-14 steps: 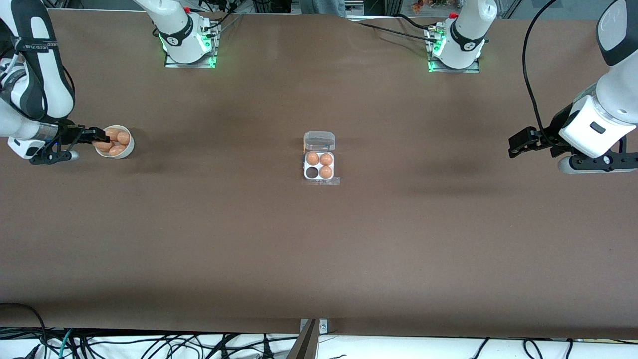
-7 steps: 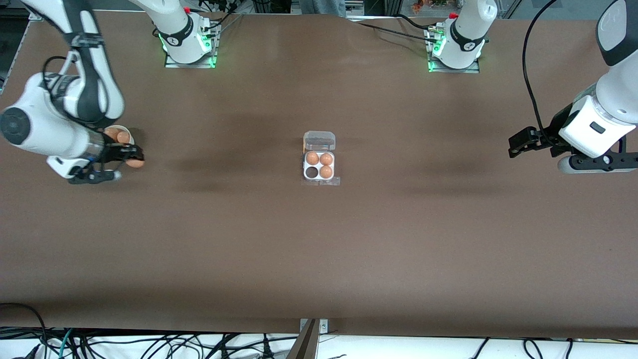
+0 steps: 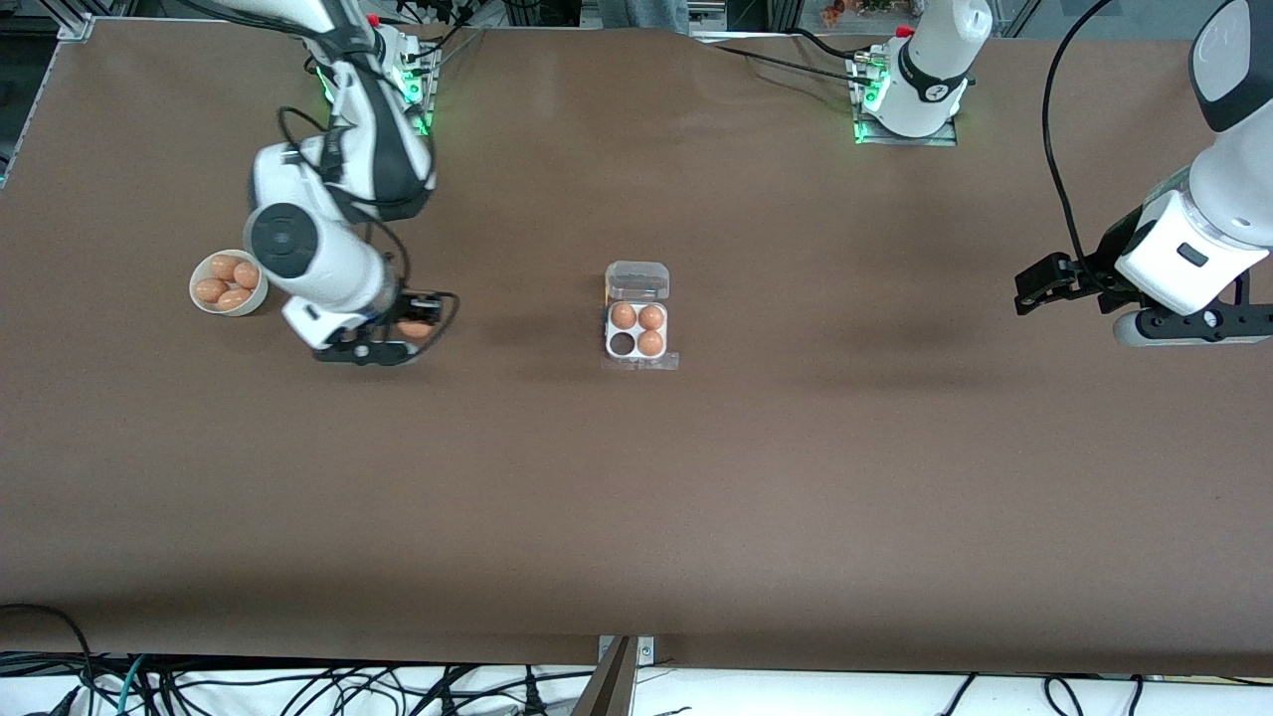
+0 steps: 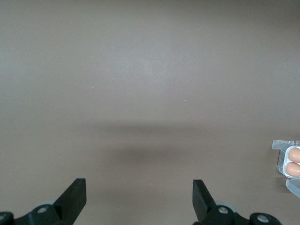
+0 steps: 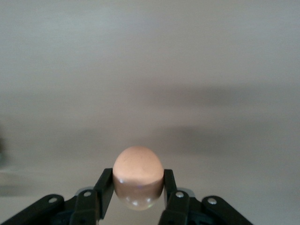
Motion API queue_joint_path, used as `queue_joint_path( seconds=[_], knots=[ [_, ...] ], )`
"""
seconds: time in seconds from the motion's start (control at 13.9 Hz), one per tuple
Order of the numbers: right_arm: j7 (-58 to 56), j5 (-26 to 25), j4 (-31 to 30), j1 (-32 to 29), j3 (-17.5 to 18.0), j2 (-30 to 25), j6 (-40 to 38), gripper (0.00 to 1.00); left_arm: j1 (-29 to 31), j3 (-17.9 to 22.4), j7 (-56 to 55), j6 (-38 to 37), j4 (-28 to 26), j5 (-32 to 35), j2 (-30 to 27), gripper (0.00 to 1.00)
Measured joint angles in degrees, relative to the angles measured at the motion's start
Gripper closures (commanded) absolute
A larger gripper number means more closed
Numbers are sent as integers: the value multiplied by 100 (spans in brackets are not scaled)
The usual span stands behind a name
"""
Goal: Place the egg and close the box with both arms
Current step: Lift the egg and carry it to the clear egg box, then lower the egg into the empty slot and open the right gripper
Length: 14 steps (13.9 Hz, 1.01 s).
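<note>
My right gripper [image 3: 418, 328] is shut on a tan-orange egg [image 3: 415, 329], up over bare table between the bowl and the box; the right wrist view shows the egg [image 5: 138, 176] clamped between the two black fingers. The box [image 3: 636, 333] is a white four-cell tray in the middle of the table with three eggs in it and one cell empty, the one nearest the camera on the right arm's side. Its clear lid [image 3: 637, 281] lies open. My left gripper [image 3: 1034, 285] is open and empty, waiting at the left arm's end of the table; its wrist view catches the box's edge [image 4: 290, 161].
A round white bowl [image 3: 229, 283] with several eggs stands toward the right arm's end of the table. The arm bases [image 3: 376, 89] [image 3: 910, 94] stand along the table edge farthest from the camera. Brown tabletop surrounds the box.
My right gripper lifted an egg out of the bowl and carried it from the bowl toward the box. The left arm has not moved.
</note>
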Motion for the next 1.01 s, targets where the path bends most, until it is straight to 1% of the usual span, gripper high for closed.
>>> queue_joint_path(
  seconds=[0.14,0.29,0.43,0.58,0.79,1.01],
  knots=[
    [426,358,462,442,2,401,9,60,0,0,0,0,1,0,0,0],
    [932,524,1040,777,10,872,21,60,0,1,0,0,1,0,0,0],
    [1355,654,1617,966,83,1325,28,60,0,1,0,0,1,0,0,0],
    [1661,683,2060,1003,252,1673,30,60,0,3,0,0,2,0,0,0],
    [1954,685,2392,1003,519,1988,104,60,1,4,0,0,2,0,2,0],
    [2042,685,2456,1005,685,2194,571,60,15,11,0,0,2,0,2,0]
  ],
)
